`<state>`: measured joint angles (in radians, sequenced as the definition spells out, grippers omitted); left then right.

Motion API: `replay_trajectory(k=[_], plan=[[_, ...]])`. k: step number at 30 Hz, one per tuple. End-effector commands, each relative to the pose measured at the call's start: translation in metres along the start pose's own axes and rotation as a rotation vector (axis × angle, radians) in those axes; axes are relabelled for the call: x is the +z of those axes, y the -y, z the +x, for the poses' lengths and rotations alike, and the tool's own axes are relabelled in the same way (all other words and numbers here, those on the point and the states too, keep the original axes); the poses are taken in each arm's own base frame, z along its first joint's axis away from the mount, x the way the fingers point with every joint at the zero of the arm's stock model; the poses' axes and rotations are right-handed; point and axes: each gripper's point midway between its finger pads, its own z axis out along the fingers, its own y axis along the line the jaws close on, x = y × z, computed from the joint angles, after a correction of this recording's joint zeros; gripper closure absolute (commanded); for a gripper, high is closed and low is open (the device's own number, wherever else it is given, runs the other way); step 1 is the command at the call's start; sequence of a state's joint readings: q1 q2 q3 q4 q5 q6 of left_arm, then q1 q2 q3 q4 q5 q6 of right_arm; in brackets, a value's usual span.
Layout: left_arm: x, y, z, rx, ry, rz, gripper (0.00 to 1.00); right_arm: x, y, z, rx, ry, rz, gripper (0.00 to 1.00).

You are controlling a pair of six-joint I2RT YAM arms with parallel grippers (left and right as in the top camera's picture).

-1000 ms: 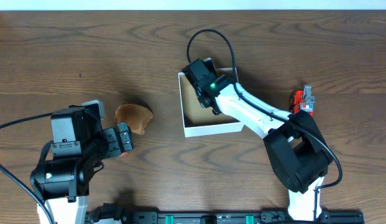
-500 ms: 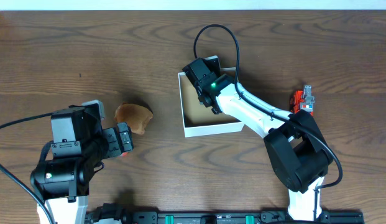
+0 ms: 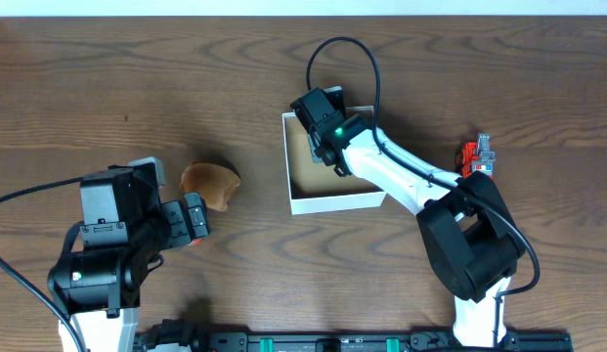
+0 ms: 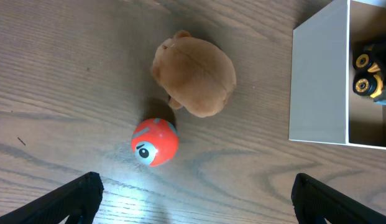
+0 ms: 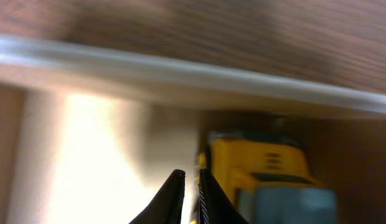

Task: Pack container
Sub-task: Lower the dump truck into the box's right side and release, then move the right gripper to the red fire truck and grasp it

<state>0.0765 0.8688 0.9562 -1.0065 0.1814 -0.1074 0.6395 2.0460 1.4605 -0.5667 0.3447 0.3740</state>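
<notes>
The container [image 3: 337, 202] is a shallow white-walled box with a brown inside, right of the table's middle. My right gripper [image 3: 317, 115] reaches into its far left corner. In the right wrist view its fingers [image 5: 190, 190] are shut and empty, close to the white wall [image 5: 180, 68], with a yellow toy truck [image 5: 261, 171] just beside them. My left gripper [image 4: 196, 208] is open and empty, high over the table. Ahead of it lie a red ball with an eye [image 4: 155, 142] and a brown plush toy [image 4: 196, 81]. The container wall [image 4: 320, 81] shows at the right.
The plush toy [image 3: 210, 184] lies left of the container, near the left gripper [image 3: 193, 219]. A small red toy [image 3: 476, 158] lies right of the right arm. The truck's black and yellow wheels [image 4: 370, 74] show inside the container.
The right wrist has shifted slightly toward the far side and right, and the container has slid a few pixels to the right. The left arm has not moved.
</notes>
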Motion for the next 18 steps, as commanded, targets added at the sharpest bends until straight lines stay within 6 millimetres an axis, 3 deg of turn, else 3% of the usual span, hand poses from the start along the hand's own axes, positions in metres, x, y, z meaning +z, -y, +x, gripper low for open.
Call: replay_trajectory(k=[1, 5, 8, 9, 12, 13, 14, 16, 18], plan=[[-0.004, 0.004, -0.004, 0.014, 0.01, 0.013, 0.02, -0.036, -0.023, -0.018, -0.081, 0.057, -0.12, 0.85], [-0.004, 0.004, -0.004, 0.014, 0.01, 0.014, 0.02, -0.088, -0.012, -0.042, -0.096, 0.155, -0.151, 0.78], [-0.004, 0.004, -0.004, 0.014, 0.01, 0.013, 0.02, -0.131, 0.019, -0.061, -0.038, 0.232, -0.149, 0.67], [-0.004, 0.004, -0.004, 0.014, 0.01, 0.014, 0.02, -0.144, 0.035, -0.066, 0.003, 0.251, -0.14, 0.56], [-0.004, 0.004, -0.004, 0.014, 0.01, 0.014, 0.02, -0.172, 0.097, -0.072, 0.166, 0.279, -0.085, 0.47], [-0.004, 0.004, -0.004, 0.014, 0.01, 0.014, 0.02, -0.177, 0.123, -0.071, 0.235, 0.276, -0.056, 0.29], [-0.004, 0.004, -0.004, 0.014, 0.01, 0.014, 0.02, -0.181, 0.145, -0.067, 0.292, 0.27, -0.028, 0.18], [-0.004, 0.004, -0.004, 0.014, 0.01, 0.014, 0.02, -0.183, 0.201, -0.053, 0.422, 0.229, 0.049, 0.01], [-0.004, 0.004, -0.004, 0.014, 0.01, 0.014, 0.02, -0.177, 0.239, -0.035, 0.504, 0.168, 0.084, 0.01]])
